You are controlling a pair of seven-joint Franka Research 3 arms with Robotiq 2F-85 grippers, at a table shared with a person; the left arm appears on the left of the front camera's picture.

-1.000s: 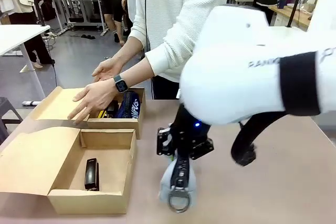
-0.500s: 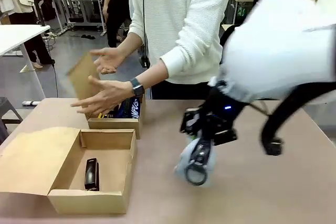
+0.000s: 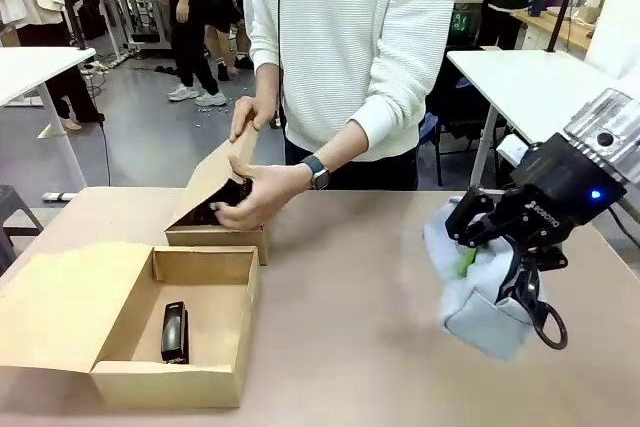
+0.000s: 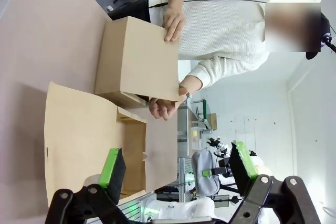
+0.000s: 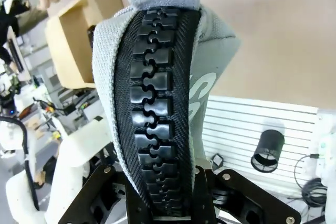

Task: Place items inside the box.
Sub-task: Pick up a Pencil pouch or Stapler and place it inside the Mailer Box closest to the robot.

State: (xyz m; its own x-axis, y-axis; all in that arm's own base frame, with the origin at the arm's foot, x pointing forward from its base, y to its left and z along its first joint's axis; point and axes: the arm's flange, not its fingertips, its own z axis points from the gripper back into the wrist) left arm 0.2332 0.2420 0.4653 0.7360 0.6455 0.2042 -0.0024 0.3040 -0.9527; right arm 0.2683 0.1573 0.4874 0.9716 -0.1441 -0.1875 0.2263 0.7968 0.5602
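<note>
My right tool [image 3: 487,252] pinches the light grey zip pouch [image 3: 478,305] above the counter [image 3: 350,347], well apart from the open box [image 3: 170,385]. My left tool [image 4: 177,165] stands spread, empty. Risk: the soft pouch sags and may catch the box wall on entry.

light grey pouch [image 3: 480,315], black zip [image 5: 157,103]; black stapler [image 3: 174,331]; tan cardboard box [image 3: 170,385]; person's white ribbed sweater [image 3: 350,37].

At right, the black right gripper [image 3: 492,269] was marked with white lettering and a blue light; a white ribbed sweater [image 3: 350,37] and dark wristwatch [image 3: 316,171] were worn
</note>
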